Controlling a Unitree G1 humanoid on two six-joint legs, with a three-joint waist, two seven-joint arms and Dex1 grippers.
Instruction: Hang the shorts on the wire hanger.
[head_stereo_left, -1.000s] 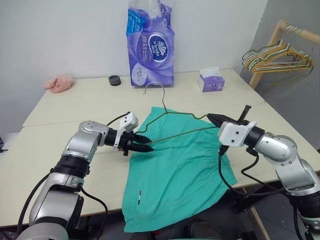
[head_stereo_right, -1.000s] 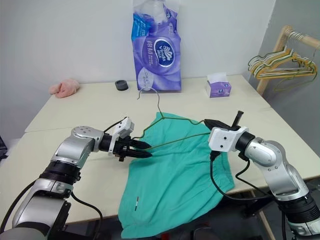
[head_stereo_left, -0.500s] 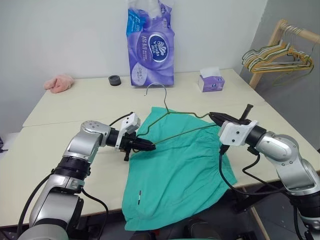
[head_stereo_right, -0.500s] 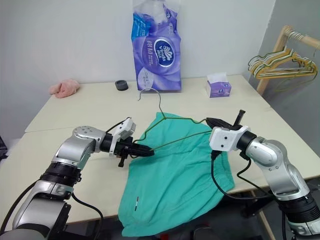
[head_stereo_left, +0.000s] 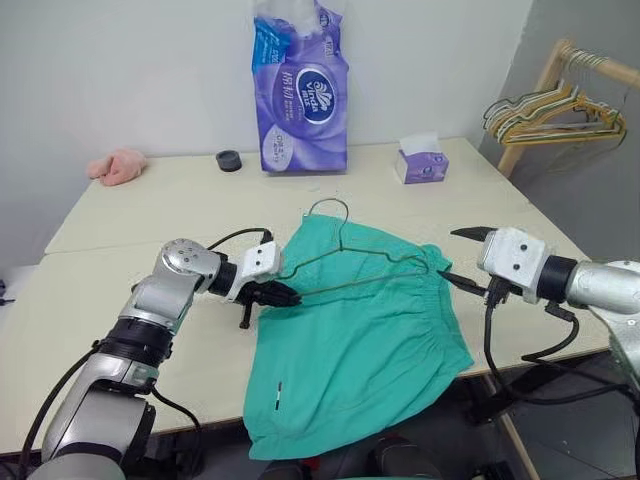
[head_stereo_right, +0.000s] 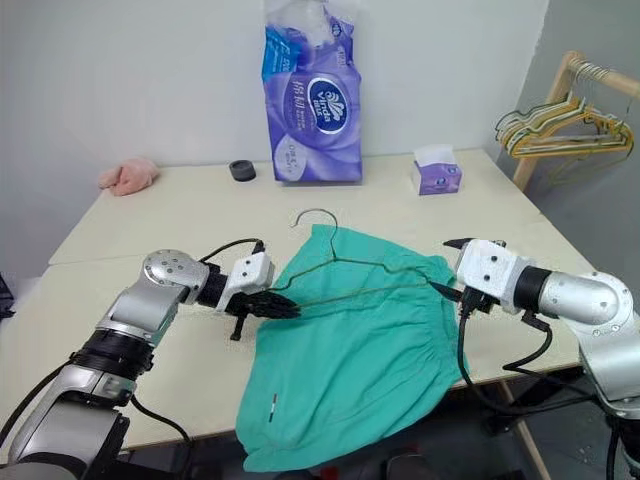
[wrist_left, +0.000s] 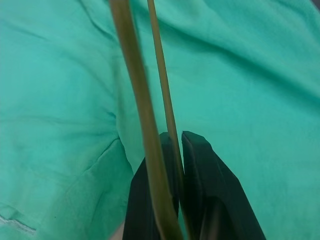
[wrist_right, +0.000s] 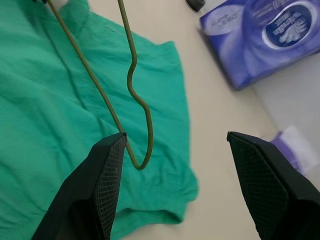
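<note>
The left gripper (head_stereo_left: 283, 296) pinches one corner of the wire hanger (head_stereo_left: 350, 262), which is held above the teal shorts (head_stereo_left: 360, 345). The right gripper (head_stereo_left: 462, 255) gapes wide beside the far corner; re-grip there squarely.

Evenly and brightly lit from above, soft indoor light, no harsh glare. Faint, short shadows under the left gripper (head_stereo_left: 283, 296) and along the near edge of the table (head_stereo_left: 130, 215). Sharp across both head views, slightly darker toward the far right corner. Mildly soft at close range in the left wrist view: wire hanger (wrist_left: 145, 125) slightly out of focus against the shorts (wrist_left: 250, 75). Crisper in the right wrist view, mild softness on the fingers (wrist_right: 100, 185).
</note>
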